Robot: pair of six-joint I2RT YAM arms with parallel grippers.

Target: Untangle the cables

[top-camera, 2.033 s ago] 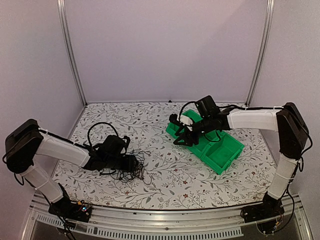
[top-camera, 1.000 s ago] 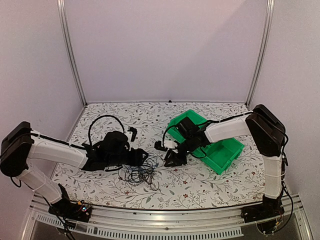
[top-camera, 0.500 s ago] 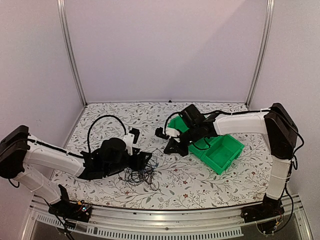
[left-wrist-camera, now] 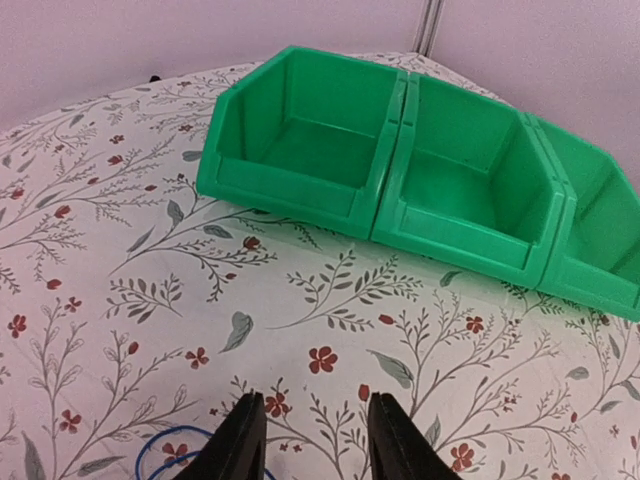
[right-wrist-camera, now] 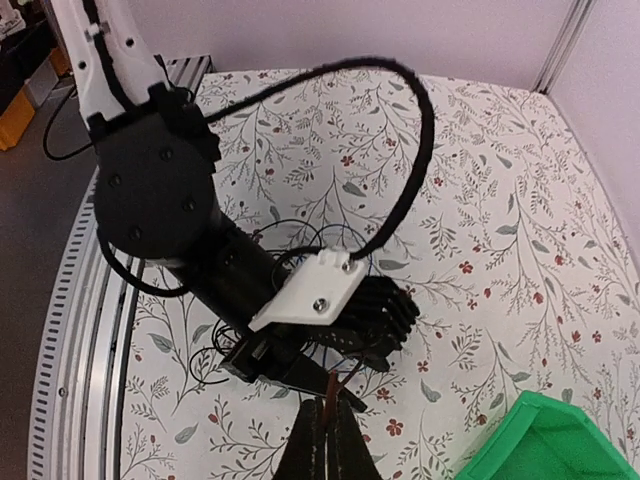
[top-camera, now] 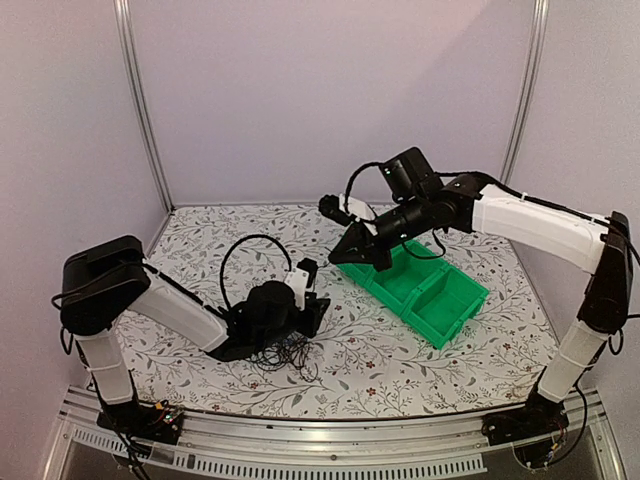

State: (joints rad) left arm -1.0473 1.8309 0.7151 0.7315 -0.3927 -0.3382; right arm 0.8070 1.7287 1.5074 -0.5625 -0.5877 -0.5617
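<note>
Sitting near the cables (top-camera: 285,352), left claw (left-wrist-camera: 312,425) reads released only from its wrist view; right claw (right-wrist-camera: 325,420) clenched.

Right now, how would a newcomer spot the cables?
On the floral table, look left of the green bin to the left gripper, low over the cloth. The cables lie heaped on its near side: hair-thin black loops, far finer than the thick hose arching over that arm.

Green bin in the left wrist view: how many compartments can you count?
3. In the green bin, the left compartment, the middle compartment and the right compartment sit side by side. The right one is cut by the picture's edge, so more may be hidden.
</note>
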